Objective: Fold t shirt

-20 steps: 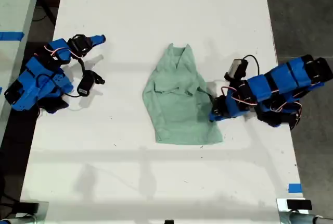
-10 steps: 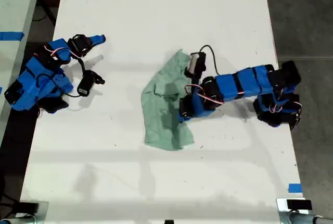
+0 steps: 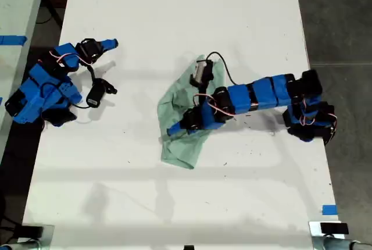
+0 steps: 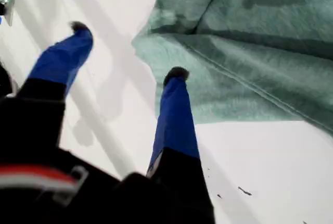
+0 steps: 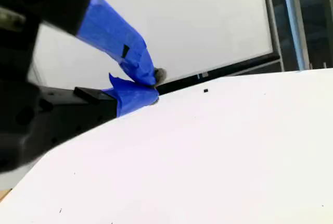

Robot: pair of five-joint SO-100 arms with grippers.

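White table (image 3: 174,6), grey floor (image 3: 343,23) beside it, whiteboard (image 5: 208,26) behind.

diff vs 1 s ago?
My first claw swept from the shirt's edge on the exterior view's right across to its left, dragging that side of the t shirt over itself; the shirt went from spread flat to bunched and narrower. In the first wrist view the claw now stands open over the shirt's edge. My second claw, shut, did not move.
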